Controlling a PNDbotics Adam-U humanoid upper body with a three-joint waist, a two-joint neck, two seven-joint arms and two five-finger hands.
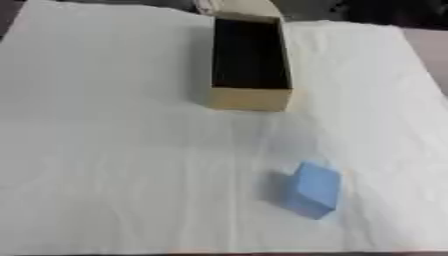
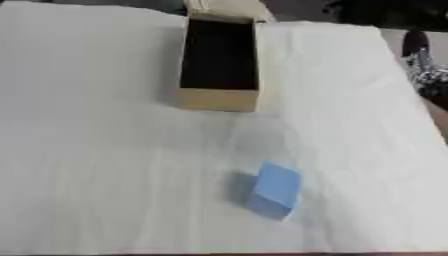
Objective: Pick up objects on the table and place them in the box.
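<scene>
Closest to us is a small blue block (image 1: 312, 189), sitting on the near right part of the table, tilted so one corner points toward us and a bit of shadow falls on its left side. It looks like a little cube, but we can't make out more than the colour and the blocky outline.

It's lying on a white cloth (image 1: 114, 150) that covers pretty much the whole table, with soft wrinkles running across it. At the far right edge we can see a strip of the bare table (image 1: 429, 47) where the cloth stops, pinkish grey.

Further back, roughly centre, is the box (image 1: 251, 98), a tan cardboard one, long and narrow, open at the top with a dark inside. We can't see anything in it, it's just black in there. A separate tan thing sits further back, beyond the far end. The blue block is well apart from the box, nearer to us and slightly to the right.

Behind the table the room is just dark, nothing we can really tell.

As for the hands: the right one shows at the top right edge of the right eye view, open and empty; the left one doesn't show up in either eye view, so we can't say whether it's open, closed or holding anything. Nothing is touching the block or the box.
</scene>
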